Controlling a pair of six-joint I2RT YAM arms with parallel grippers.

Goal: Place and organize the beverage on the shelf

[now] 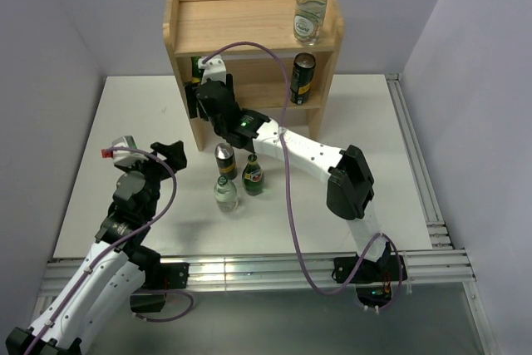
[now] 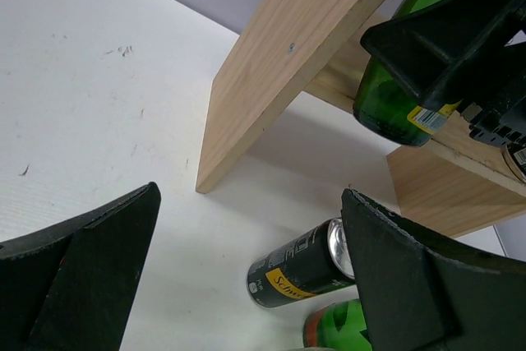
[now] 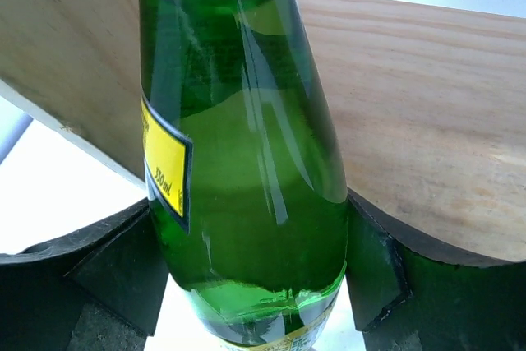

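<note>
The wooden shelf (image 1: 249, 27) stands at the back. A clear bottle (image 1: 310, 6) stands on its top board at the right, and a dark can (image 1: 302, 78) on the lower board at the right. My right gripper (image 1: 208, 93) is shut on a dark green bottle (image 1: 197, 68) at the left of the lower board; the right wrist view shows the bottle (image 3: 246, 162) between both fingers (image 3: 374, 269). On the table stand a can (image 1: 225, 160), a green bottle (image 1: 253, 176) and a clear bottle (image 1: 224, 193). My left gripper (image 1: 170, 155) is open and empty, left of them.
In the left wrist view the shelf's side panel (image 2: 271, 71) stands ahead, the held bottle (image 2: 394, 104) at upper right, the can (image 2: 300, 273) near my right finger (image 2: 411, 285). A metal rail (image 1: 249, 268) runs along the table's near edge.
</note>
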